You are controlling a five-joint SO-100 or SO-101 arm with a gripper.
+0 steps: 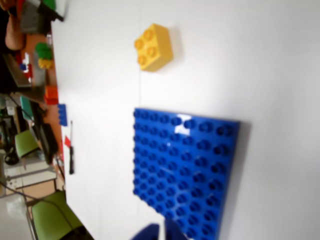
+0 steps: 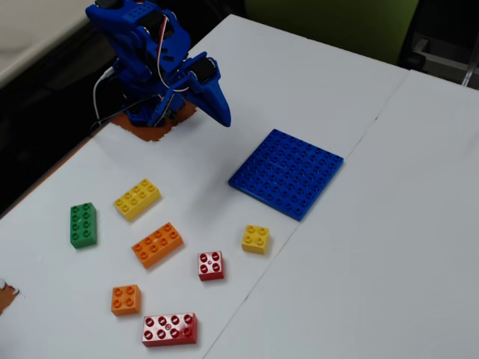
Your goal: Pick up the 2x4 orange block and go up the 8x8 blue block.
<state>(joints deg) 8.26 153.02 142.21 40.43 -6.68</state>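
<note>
Gripper (image 2: pixel 222 116) raised near arm base, holding nothing; closed. Orange brick (image 2: pixel 157 244) flat on table (image 2: pixel 389 247), well below-left of gripper in fixed view. Blue baseplate (image 2: pixel 287 173) flat, nearer, to its right.

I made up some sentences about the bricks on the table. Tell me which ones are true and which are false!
1. The 2x4 orange block lies on the white table, not on the blue baseplate. True.
2. The tool is holding a brick. False: nothing sits in it; it hangs in the air by the arm's base.
3. The blue baseplate has a brick on it. False: its studs are bare in both views.
4. The small yellow four-stud brick lies near the baseplate. True.
5. The green brick touches the long yellow brick. False: white table shows between them.
</note>
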